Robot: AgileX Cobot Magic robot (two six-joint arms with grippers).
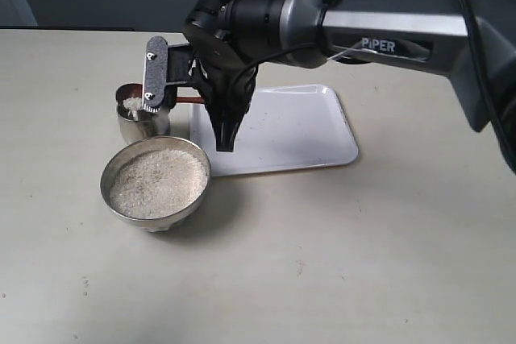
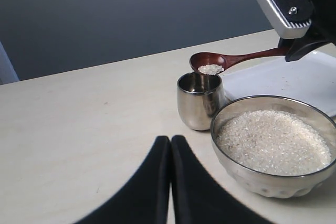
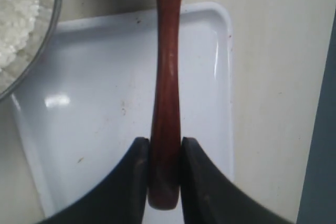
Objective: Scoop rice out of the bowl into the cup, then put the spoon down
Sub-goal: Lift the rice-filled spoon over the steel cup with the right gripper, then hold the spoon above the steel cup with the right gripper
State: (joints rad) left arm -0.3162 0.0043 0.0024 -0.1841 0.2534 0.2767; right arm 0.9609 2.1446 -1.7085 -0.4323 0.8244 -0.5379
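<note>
My right gripper (image 3: 165,141) pinched the reddish-brown wooden spoon (image 2: 239,57), its white rice grains (image 2: 210,69) poised over the small steel cup (image 2: 198,100); tipping it seemed next; my left gripper (image 2: 170,140) sat pressed together.

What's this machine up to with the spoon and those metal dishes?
The right gripper is clamped on the handle of a wooden spoon, holding a small heap of rice over the steel cup. The wide bowl beside the cup holds plenty more. A white tray lies behind them. The left gripper is shut and empty.
</note>
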